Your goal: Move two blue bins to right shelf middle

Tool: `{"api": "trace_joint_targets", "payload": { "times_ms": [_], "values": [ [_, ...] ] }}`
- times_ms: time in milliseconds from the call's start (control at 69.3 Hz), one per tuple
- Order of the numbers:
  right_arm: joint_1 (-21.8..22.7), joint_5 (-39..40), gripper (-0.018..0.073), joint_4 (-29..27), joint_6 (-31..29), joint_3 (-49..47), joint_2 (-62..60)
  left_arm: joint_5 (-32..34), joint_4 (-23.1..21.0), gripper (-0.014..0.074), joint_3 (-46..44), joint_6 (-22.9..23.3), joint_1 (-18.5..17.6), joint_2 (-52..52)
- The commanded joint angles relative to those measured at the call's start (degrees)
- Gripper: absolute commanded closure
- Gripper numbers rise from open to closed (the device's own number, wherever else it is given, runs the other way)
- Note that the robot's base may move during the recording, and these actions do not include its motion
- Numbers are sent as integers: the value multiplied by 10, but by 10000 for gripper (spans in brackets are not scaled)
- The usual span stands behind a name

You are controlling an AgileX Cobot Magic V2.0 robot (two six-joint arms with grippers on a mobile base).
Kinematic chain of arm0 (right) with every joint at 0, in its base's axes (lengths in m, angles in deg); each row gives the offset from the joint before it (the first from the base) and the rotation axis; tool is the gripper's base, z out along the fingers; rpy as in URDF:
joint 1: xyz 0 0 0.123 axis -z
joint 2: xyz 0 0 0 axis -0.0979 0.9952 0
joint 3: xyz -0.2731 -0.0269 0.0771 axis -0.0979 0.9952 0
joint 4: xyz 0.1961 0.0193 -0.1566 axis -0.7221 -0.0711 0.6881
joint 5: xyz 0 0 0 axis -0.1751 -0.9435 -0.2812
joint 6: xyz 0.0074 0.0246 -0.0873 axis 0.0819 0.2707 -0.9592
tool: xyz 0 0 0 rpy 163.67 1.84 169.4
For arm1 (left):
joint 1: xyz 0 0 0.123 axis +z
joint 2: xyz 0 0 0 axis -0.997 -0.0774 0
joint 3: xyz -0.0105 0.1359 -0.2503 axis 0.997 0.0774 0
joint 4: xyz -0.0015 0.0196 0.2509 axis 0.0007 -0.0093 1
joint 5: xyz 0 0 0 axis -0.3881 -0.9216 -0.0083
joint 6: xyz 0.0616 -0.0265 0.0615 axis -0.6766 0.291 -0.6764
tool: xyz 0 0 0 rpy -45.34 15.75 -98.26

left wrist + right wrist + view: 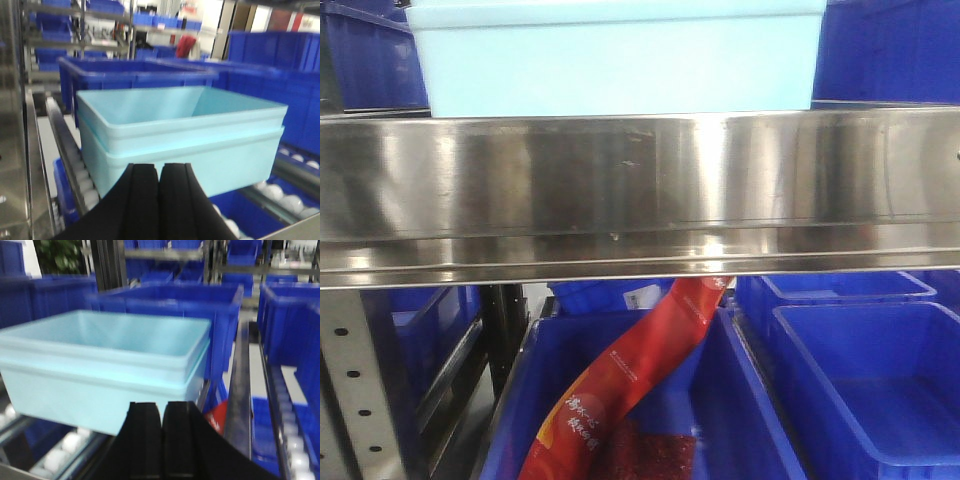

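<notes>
Two pale blue bins (180,145), nested one inside the other, sit on the roller tier just behind the shelf's stainless-steel front rail (640,190), and both arms face them from the near side. Starting at the left, the left gripper (160,200) has its black fingers (142,200) pressed together on nothing, with the near wall of the stack directly ahead of and just above the tips. The stack's long side runs across the view, so its near wall faces both arms. Royal-blue crates (135,77) stand close behind it. Moving right, the right gripper (162,440) is likewise clenched empty, its fingers (145,437) pointing at the same near wall, slightly toward the stack's right end. Neither arm looks clearly nearer; my judgement is that the bins already rest on the target tier.
</notes>
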Motion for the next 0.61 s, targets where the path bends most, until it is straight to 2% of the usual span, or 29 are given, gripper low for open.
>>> {"api": "trace_joint_targets", "payload": {
  "times_ms": [0,390,476,534,592],
  "values": [
    [0,13,722,-3,-4,1,-18,7,3,706,0,-1,-3,20],
    [0,29,722,-9,-4,5,-24,6,3,706,0,-1,-3,29],
    [18,31,722,-24,-5,29,-37,6,3,706,0,-1,-3,29],
    [42,32,722,-50,-53,56,-54,6,3,706,0,-1,-3,29],
    [72,45,722,-102,-148,91,-78,6,3,706,0,-1,-3,29]
  ]
}}
